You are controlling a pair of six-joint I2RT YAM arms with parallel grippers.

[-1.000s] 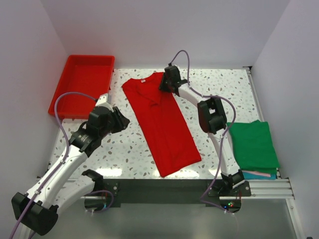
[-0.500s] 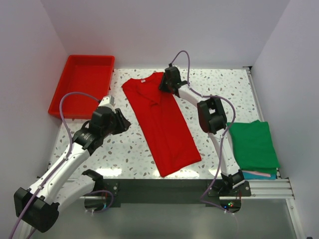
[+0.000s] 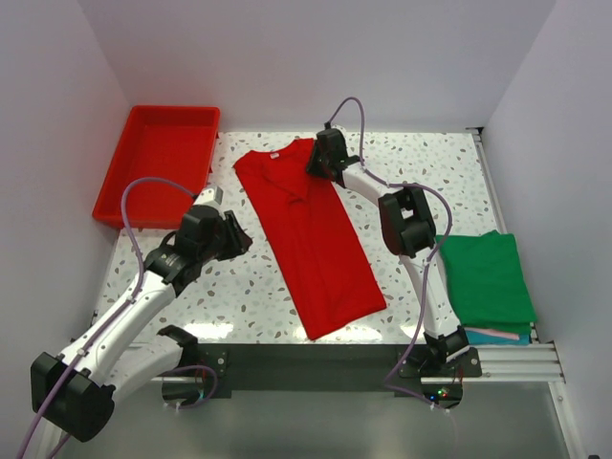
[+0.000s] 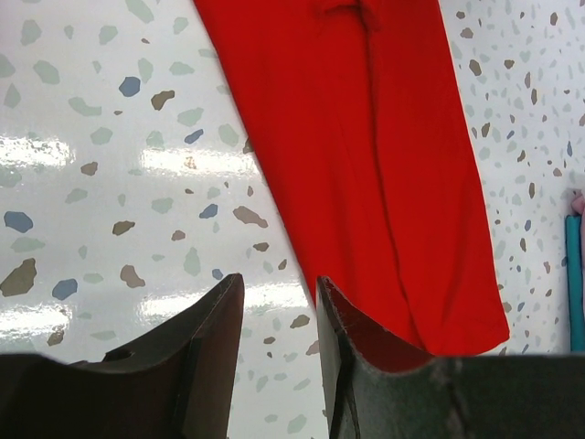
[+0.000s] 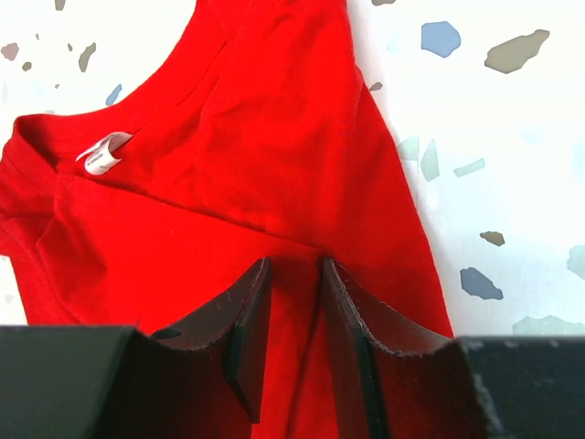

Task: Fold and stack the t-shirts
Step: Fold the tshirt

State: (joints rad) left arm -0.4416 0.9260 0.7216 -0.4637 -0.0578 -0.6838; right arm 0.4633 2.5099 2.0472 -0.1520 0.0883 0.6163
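Terrazzo table (image 3: 239,287) seen from above, with two robot arms bolted at its near edge. At the far left, a red tray (image 3: 158,163) is set against the side wall.

Just right of the tray, the left gripper (image 3: 237,237) is held over bare table, pointed toward the middle and clear of any cloth. In its wrist view the jaws of the left gripper (image 4: 279,288) are spread. Speckled surface is seen through the gap and nothing is caught between them. The red cloth is seen just beyond its right finger.

In the middle, the red t-shirt (image 3: 311,239) is laid flat as a long narrow strip. The collar is at the far end, and the hem is slanted toward the near right.

At the collar end, the right gripper (image 3: 314,163) is set down on the shirt. In the wrist view the right gripper (image 5: 294,265) is seen with its jaws only narrowly apart, directly over the red t-shirt (image 5: 228,165) below the neckline. A crease is drawn up to the fingertips. Whether cloth is pinched between them cannot be told. A small white neck label (image 5: 103,154) is visible inside the collar, left of the fingers.

At the near right corner, well apart from the red shirt, a green t-shirt (image 3: 488,277) is folded into a rectangle. Teal and pink edges are visible beneath it along the near side.
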